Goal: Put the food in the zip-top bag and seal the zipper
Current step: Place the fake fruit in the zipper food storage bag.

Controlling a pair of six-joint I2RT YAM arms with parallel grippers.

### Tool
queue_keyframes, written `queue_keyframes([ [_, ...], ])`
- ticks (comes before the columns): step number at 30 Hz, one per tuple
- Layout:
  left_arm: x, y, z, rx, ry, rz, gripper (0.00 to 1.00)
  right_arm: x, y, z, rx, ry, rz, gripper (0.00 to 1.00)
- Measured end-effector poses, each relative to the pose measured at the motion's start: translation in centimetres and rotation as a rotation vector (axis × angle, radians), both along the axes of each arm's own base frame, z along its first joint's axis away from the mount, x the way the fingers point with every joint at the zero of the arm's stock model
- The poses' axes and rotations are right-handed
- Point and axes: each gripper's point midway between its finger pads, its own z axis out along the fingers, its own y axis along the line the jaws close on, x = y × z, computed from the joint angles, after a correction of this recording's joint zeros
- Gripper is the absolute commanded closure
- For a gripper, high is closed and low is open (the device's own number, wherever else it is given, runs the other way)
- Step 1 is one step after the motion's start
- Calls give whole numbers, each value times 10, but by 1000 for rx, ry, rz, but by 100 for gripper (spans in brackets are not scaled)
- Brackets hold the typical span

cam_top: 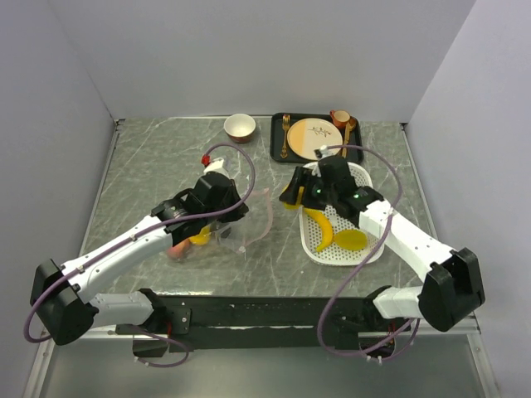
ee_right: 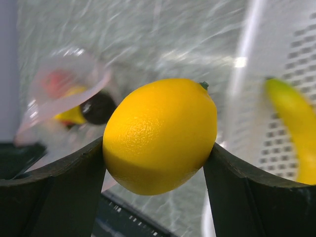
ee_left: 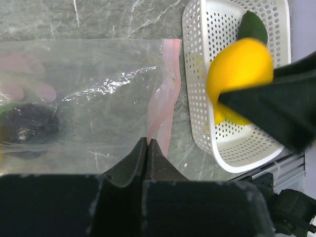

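From the top camera you see the left end effector (cam_top: 224,203) over the clear crinkly plastic zip-top bag (cam_top: 245,222), which lies on the grey marble table (cam_top: 149,157). The bag is just left of the white perforated basket (cam_top: 365,249). A yellow banana (cam_top: 320,228) and a flat yellow round piece (cam_top: 351,240) lie in the basket.

In the left wrist camera, the left fingers (ee_left: 123,168) are pressed together on the bag's near edge, beside the pale pink zipper strip (ee_left: 165,98). A dark purple ball (ee_left: 29,123) and a pink peach (ee_left: 24,74) sit inside the bag.

In the right wrist camera, the right end effector (ee_right: 160,143) is pinching a yellow plastic lemon (ee_right: 160,123) in the air, between bag and basket.
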Motion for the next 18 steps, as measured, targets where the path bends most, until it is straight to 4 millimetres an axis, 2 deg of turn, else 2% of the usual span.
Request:
queue_keyframes([
  [3,0,-1,0,-1,0,-1,99,-22,29,6,37,4,97,56],
  [5,0,-1,1,-4,-3,-1,99,-33,40,6,48,13,146,56],
  [14,0,-4,3,-15,-6,-10,99,-58,70,-18,14,85,263,56],
  [18,0,-4,3,-15,-6,-9,99,-61,81,-22,6,99,289,55],
])
